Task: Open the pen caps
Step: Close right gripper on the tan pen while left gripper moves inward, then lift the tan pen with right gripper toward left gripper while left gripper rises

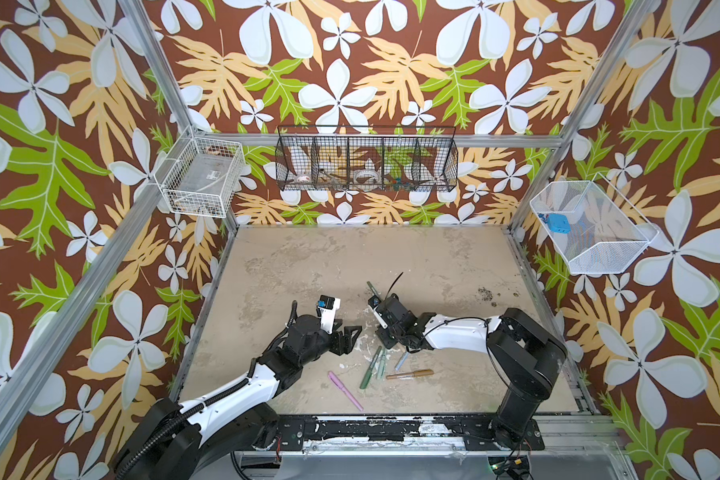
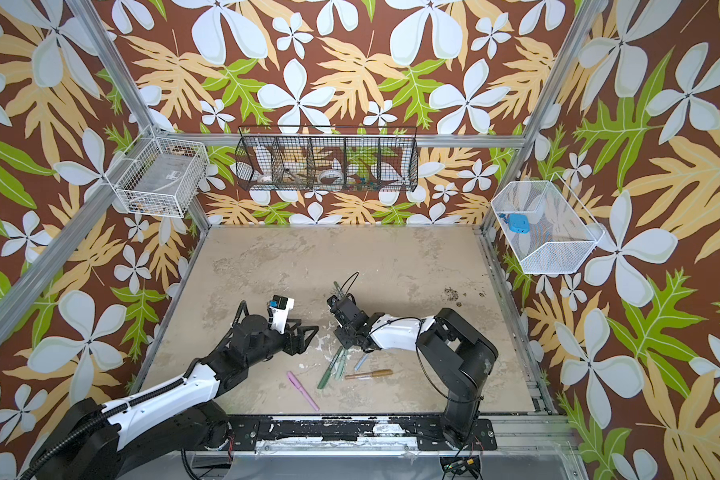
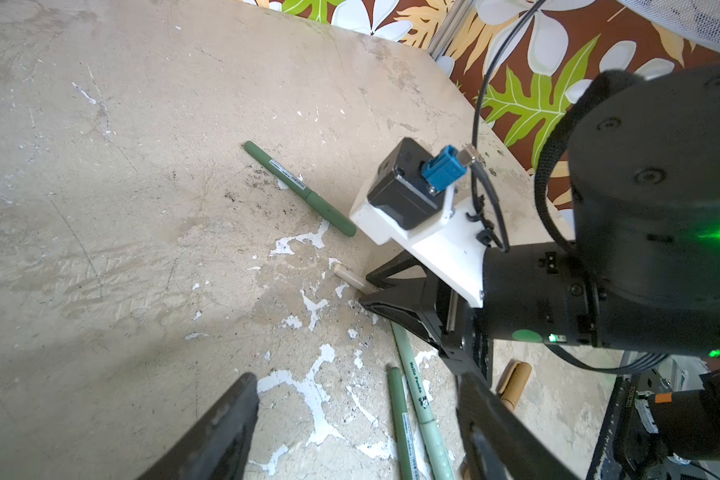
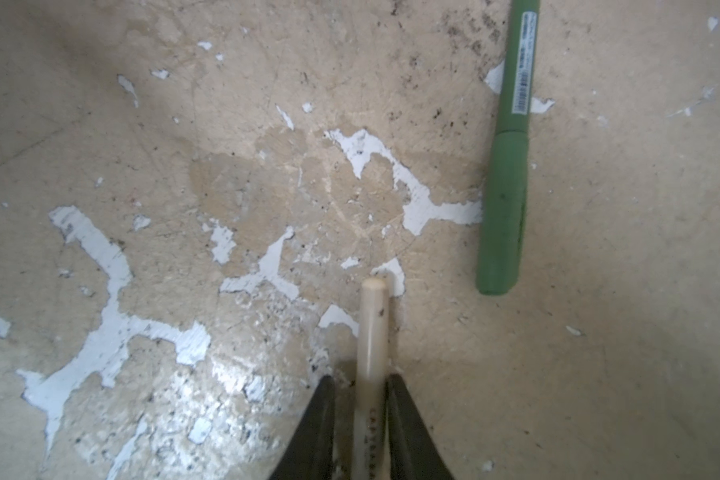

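Note:
My right gripper (image 4: 360, 379) is shut on a beige pen (image 4: 373, 324) that lies low on the table, its rounded end sticking out past the fingertips. From the left wrist view that end (image 3: 348, 277) pokes out of the right gripper (image 3: 366, 289). A dark green pen (image 4: 508, 166) lies apart with its pen cap (image 4: 501, 216) on. My left gripper (image 3: 356, 380) hovers open and holds nothing, over two green pens (image 3: 412, 386). In a top view it (image 1: 350, 338) faces the right gripper (image 1: 383, 338).
A pink pen (image 1: 346, 390), two green pens (image 1: 371, 368), a light blue pen (image 1: 400, 361) and a brown pen (image 1: 410, 375) lie in a loose cluster near the front edge. Wire baskets (image 1: 366, 164) hang on the back and side walls.

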Motion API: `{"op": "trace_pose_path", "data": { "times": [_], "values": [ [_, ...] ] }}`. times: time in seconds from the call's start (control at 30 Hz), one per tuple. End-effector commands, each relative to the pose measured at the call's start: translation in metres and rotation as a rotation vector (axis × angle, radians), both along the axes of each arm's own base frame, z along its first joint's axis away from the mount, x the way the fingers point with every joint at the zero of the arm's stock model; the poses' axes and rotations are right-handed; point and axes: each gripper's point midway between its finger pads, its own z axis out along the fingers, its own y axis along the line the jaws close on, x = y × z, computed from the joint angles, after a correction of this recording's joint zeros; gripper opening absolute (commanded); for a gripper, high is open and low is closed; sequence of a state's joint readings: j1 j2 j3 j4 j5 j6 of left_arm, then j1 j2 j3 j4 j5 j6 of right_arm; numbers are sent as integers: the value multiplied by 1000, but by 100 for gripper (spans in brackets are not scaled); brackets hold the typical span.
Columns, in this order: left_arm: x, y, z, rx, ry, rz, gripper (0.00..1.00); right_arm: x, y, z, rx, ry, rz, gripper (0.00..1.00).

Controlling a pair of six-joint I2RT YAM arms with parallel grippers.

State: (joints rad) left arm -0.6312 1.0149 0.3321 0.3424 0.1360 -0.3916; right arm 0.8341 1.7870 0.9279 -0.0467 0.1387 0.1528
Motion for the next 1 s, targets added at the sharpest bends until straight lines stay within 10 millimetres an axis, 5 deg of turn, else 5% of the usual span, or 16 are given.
{"op": "trace_pose_path", "data": {
  "times": [0.0, 0.2, 0.33, 0.5, 0.67, 0.83, 0.97],
  "values": [
    [0, 0, 0, 0, 2, 1, 77, -4, -8, -6, -39, 21, -9, 20],
    [0, 2, 5, -15, -13, 15, 79, -1, -8, -4, -44, 14, -15, 10],
    [8, 0, 32, -79, -87, 36, 80, 4, -5, 18, -6, -24, -28, 8],
    [13, -14, 104, -265, -267, -9, 76, 7, 0, 77, 103, -113, -24, 9],
    [18, -20, 167, -329, -435, -30, 76, 10, 6, 157, 317, -207, 20, 10],
    [-12, -31, 176, -386, -566, -198, 78, -2, 3, 233, 538, -377, 95, 10],
    [-38, -39, 170, -418, -598, -312, 81, -29, -10, 269, 694, -509, 157, 12]
  ]
}}
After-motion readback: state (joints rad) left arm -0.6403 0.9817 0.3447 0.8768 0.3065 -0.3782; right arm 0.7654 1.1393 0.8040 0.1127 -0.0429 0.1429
